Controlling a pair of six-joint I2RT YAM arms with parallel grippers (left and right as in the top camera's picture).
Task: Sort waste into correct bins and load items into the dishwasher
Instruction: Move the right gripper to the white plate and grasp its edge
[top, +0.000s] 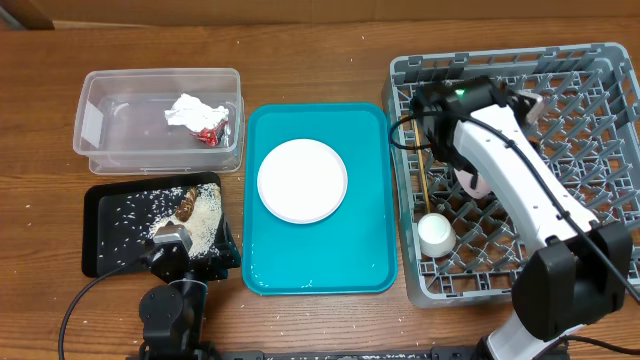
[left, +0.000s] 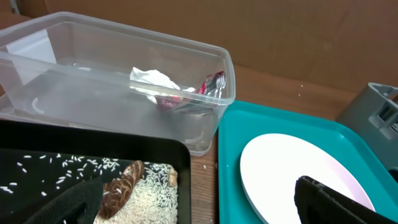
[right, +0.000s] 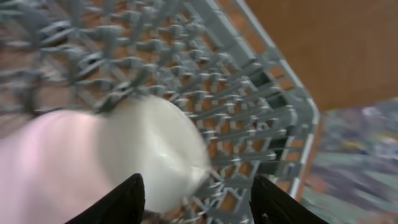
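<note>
While the right gripper (right: 198, 182) hangs over the dish rack (top: 612, 60) at 3 o'clock on the table, its fingers stand about half open. The pinkish-white bowl (right: 118, 149) is just ahead of them among the pegs. That view is blurred, so I cannot tell whether a finger touches the bowl, but nothing looks clamped.

My read: the bowl-loading step is in hand, right at placement. A white cup (top: 436, 234) and the chopsticks (top: 426, 185) sit in the rack's 9 o'clock side.

Over at 8 o'clock the left gripper (left: 196, 186) hovers spread open and empty above the black tray (top: 110, 255), which holds the rice (top: 205, 225) and brown scraps (top: 188, 203). The tissue (top: 190, 110) and red wrapper (top: 210, 133) lie in the clear tub (top: 100, 150) at 10 o'clock.

That leaves the plate (top: 302, 180), flat on the teal tray (top: 320, 270) at dead centre. Judging from here, the next move calls for a straight lift clear of the pegs, then a reach to 9 o'clock for the plate's rim. It lies flat, so getting under its edge looks awkward.

There is open room on the rack's 3 o'clock half, but its near wall and the tray lip stand in the way.
</note>
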